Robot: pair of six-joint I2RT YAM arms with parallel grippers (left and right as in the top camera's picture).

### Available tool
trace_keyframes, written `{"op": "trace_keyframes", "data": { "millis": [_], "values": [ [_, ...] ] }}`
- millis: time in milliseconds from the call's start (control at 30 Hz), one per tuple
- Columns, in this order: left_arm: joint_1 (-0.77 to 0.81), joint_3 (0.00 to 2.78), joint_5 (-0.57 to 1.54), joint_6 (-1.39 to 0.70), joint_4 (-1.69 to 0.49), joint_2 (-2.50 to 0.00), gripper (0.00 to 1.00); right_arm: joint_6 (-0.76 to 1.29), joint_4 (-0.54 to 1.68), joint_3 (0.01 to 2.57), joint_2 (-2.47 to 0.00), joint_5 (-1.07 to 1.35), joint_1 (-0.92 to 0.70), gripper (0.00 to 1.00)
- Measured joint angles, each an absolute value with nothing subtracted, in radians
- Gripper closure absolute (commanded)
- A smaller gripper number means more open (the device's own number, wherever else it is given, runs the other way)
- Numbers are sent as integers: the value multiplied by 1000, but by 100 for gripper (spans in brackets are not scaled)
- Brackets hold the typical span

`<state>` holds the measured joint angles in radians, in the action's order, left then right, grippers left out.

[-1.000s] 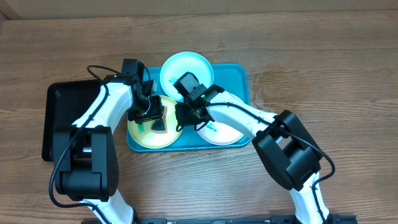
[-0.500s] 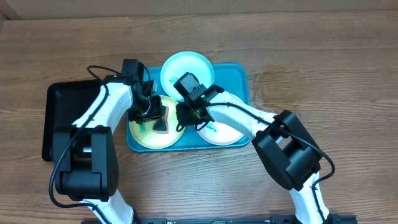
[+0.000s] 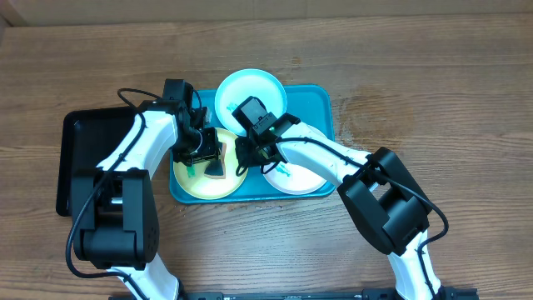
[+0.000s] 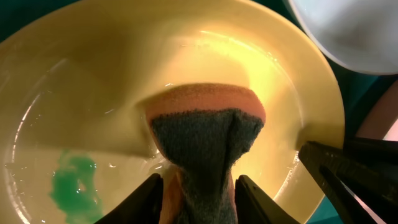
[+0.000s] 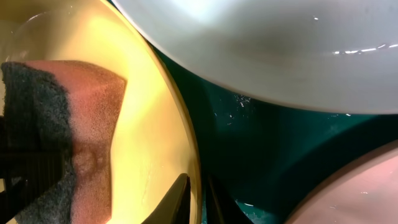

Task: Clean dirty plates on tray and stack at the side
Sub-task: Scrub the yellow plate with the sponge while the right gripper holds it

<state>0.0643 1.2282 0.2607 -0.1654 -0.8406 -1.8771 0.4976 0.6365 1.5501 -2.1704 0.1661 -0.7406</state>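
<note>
On the teal tray (image 3: 323,104) lie three plates: light blue (image 3: 248,93) at the back, yellow-green (image 3: 193,182) front left, white (image 3: 301,178) front right. My left gripper (image 3: 210,160) (image 4: 199,200) is shut on an orange sponge with a dark scrub side (image 4: 205,134), pressed onto the yellow-green plate (image 4: 112,81). A green smear (image 4: 73,184) lies left of the sponge. My right gripper (image 3: 247,158) (image 5: 198,200) is shut on that plate's right rim (image 5: 180,124), one finger inside and one outside. The white plate (image 5: 364,193) carries green smears.
A narrow black tray (image 3: 83,150) sits on the wooden table just left of the teal tray. The light blue plate (image 5: 280,50) overhangs the teal tray's back edge, close above the yellow-green plate. The right arm reaches over the tray's middle, the left arm over its left end.
</note>
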Motion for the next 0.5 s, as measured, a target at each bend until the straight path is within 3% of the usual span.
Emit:
{"op": "trace_keyframes", "data": {
  "millis": [500],
  "values": [
    [64,1227,296,-165,-842,-1877,62,497,636,1550,-2170,165,-740,88]
  ]
}}
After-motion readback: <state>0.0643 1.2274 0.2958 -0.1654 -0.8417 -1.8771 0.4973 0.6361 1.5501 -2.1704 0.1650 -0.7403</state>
